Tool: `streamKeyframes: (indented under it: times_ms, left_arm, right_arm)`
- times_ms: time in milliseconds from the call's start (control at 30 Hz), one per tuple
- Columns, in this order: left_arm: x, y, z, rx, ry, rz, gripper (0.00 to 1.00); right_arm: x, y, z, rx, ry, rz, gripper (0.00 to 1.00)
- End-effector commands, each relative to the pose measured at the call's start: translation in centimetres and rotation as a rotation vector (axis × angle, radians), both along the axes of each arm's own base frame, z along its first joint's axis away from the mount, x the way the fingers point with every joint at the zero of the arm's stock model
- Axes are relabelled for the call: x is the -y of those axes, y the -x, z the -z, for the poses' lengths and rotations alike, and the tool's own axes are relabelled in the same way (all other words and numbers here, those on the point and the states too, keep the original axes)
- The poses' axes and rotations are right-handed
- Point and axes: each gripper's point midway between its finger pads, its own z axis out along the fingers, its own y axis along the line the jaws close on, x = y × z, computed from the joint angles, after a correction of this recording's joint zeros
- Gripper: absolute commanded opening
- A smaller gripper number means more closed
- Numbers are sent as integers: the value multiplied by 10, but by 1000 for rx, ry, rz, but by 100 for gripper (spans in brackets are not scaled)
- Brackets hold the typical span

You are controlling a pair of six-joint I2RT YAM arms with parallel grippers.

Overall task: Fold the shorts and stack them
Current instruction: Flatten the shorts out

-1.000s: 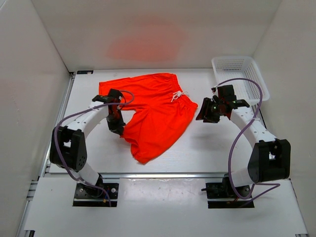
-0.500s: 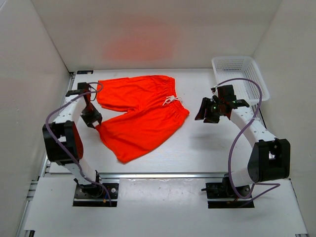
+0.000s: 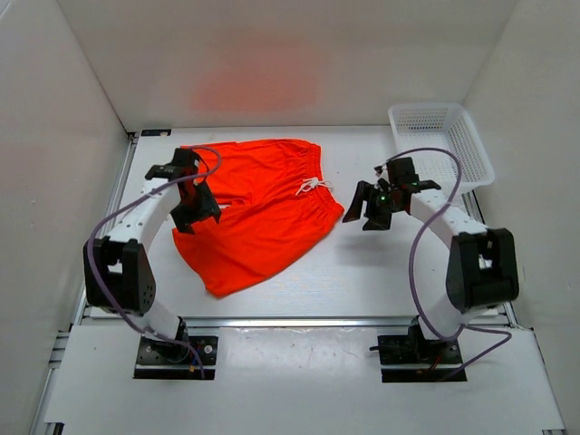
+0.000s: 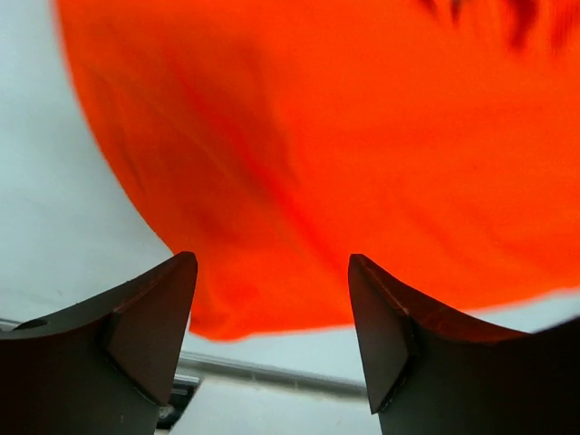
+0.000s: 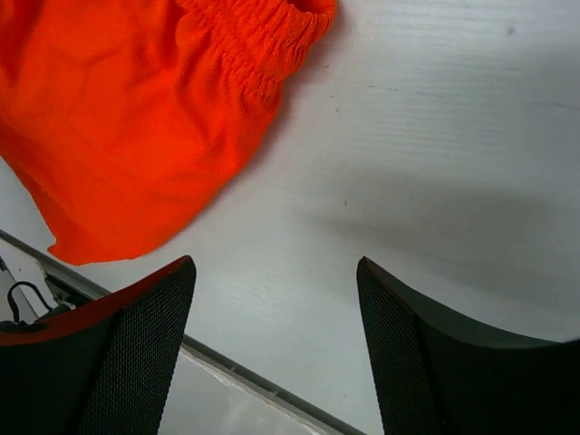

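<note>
Left gripper [image 4: 272, 267], jaws apart and empty, hovered over the shorts [image 3: 263, 213], which lay loosely spread beneath it, apparently awaiting a fold. Right gripper [image 5: 276, 272], likewise open, hung just right of them; basket [image 3: 441, 136] stood beyond it.

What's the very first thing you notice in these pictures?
The bright orange shorts jump out first, spread across the middle of the white table. Next come the two black robot hands: the left gripper hangs open over the left side of the shorts, and the right gripper hangs open just to their right. A white basket sits in the far right corner.
</note>
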Motion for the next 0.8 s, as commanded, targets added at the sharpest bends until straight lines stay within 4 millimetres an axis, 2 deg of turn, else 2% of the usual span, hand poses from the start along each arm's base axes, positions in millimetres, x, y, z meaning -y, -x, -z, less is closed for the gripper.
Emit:
streamKeyframes:
  times_ms: [0, 33, 67, 100, 133, 167, 267, 400, 433, 500, 533, 600, 633, 667, 700, 733, 767]
  left_arm:
    - [36, 34, 9, -35, 107, 34, 77]
    - [44, 49, 21, -73, 104, 51, 75]
    - [48, 57, 28, -97, 106, 35, 74]
    - [49, 58, 29, -87, 102, 35, 74]
    - [51, 62, 33, -100, 98, 45, 72]
    - [50, 66, 36, -112, 98, 34, 70]
    - [51, 65, 33, -97, 89, 41, 67]
    - [50, 61, 24, -83, 81, 48, 67]
    - [50, 61, 24, -83, 79, 57, 67]
    - [47, 65, 23, -91, 68, 55, 67]
    - [47, 65, 20, -82, 70, 55, 67]
    - [43, 70, 20, -87, 57, 61, 67]
    - [43, 73, 20, -98, 54, 61, 67]
    - [41, 78, 17, -93, 55, 61, 67]
    - [40, 81, 17, -93, 55, 61, 67]
    - [38, 84, 20, -97, 45, 59, 69]
    - [38, 86, 18, -97, 48, 50, 71]
  right_arm:
    - [-28, -21, 1, -6, -70, -24, 76]
    - [-30, -27, 16, -39, -67, -14, 76]
    - [-32, -33, 20, -41, -67, -14, 75]
    - [-37, -40, 20, -41, -71, -15, 73]
    - [-38, -44, 32, -71, -64, -14, 71]
    - [-38, -49, 36, -78, -55, 1, 69]
    - [-39, -64, 44, -67, -26, 31, 58]
    - [-40, -76, 57, -79, -18, 70, 45]
    - [-42, -78, 55, -67, -30, 65, 41]
    - [-44, -82, 55, -56, -44, 82, 29]
    - [-43, -77, 60, -70, -40, 82, 18]
    - [-43, -78, 63, -60, -43, 82, 12]
    - [-42, -74, 62, -62, -43, 82, 12]
    - [-40, -69, 67, -76, -38, 82, 20]
    - [-41, -73, 56, -37, -46, 74, 33]
    - [-38, -70, 60, -45, -32, 81, 47]
    - [-39, -71, 56, -35, -35, 81, 63]
